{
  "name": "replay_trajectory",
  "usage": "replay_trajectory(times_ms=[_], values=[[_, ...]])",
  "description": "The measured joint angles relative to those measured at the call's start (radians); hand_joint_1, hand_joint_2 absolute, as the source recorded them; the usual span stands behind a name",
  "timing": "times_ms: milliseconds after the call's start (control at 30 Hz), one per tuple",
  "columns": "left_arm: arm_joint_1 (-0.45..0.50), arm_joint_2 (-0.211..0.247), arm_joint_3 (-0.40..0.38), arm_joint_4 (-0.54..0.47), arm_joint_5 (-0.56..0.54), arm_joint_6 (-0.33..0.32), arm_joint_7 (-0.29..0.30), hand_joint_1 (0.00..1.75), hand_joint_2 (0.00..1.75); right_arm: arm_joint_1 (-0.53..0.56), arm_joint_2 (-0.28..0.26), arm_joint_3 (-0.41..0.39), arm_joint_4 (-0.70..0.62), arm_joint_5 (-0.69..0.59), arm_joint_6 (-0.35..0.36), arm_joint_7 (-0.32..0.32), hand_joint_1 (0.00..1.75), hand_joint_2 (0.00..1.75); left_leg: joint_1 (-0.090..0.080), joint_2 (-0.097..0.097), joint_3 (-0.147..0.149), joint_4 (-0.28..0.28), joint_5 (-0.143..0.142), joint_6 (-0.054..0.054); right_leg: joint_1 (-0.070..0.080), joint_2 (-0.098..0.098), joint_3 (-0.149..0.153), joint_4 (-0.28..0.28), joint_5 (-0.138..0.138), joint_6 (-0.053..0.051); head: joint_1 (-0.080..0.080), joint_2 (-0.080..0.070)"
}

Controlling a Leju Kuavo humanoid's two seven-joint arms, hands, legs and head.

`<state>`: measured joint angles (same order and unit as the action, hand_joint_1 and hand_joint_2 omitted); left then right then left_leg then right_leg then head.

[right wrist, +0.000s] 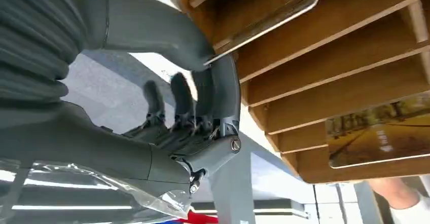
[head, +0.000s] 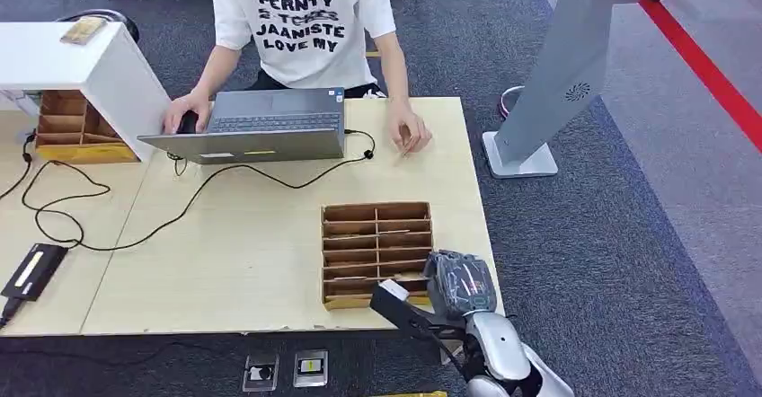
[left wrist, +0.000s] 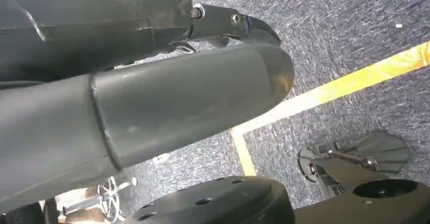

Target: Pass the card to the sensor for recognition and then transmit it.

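Right hand (right wrist: 203, 102) pinches card (right wrist: 269, 24) edge in near slot of wooden rack (head: 376, 251); judgement: lift straight, keep pinch firm.

Bare tabletop (head: 243, 253) left of the wooden slot rack (head: 376, 251); laptop (head: 261, 126) and cable (head: 135, 226) beyond.

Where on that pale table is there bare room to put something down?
Bare wood lies between the grey laptop and the brown slotted wooden card rack, crossed by a black cable. The near right corner is crowded by the robot's right hand.
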<state>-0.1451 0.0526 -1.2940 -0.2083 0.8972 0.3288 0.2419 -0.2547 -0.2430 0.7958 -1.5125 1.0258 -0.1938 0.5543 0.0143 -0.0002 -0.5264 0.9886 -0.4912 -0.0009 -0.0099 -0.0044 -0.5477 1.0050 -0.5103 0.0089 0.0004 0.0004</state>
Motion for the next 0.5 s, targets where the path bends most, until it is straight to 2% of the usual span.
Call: replay_trajectory(times_ms=[233,367,400,500], values=[[-0.001,0.000,0.000,0.000,0.000,0.000,0.000,0.00,0.00,0.009,0.000,-0.011,0.000,0.003,-0.001,0.003,1.62,1.75,0.000,0.000,0.000,0.000,0.000,0.000,0.000,0.000,0.000,0.000,0.000,0.000,0.000,0.000],[-0.002,0.000,0.000,0.000,0.000,0.000,0.000,0.00,0.00,0.011,0.000,-0.018,0.001,0.005,-0.001,0.003,1.61,1.75,0.000,0.000,0.000,0.000,0.000,0.000,0.000,0.000,0.000,0.000,0.000,0.000,0.000,0.000],[-0.002,0.000,0.000,0.000,0.000,0.000,0.000,0.00,0.00,0.012,0.000,-0.021,0.002,0.005,-0.001,0.003,1.66,1.75,0.000,0.000,0.000,0.000,0.000,0.000,0.000,0.000,0.000,0.000,0.000,0.000,0.000,0.000],[-0.002,0.000,0.000,0.000,0.000,0.000,0.000,0.00,0.00,0.015,-0.001,-0.026,0.006,0.005,-0.001,0.003,1.62,1.75,0.000,0.000,0.000,0.000,0.000,0.000,0.000,0.000,0.000,0.000,0.000,0.000,0.000,0.000]])
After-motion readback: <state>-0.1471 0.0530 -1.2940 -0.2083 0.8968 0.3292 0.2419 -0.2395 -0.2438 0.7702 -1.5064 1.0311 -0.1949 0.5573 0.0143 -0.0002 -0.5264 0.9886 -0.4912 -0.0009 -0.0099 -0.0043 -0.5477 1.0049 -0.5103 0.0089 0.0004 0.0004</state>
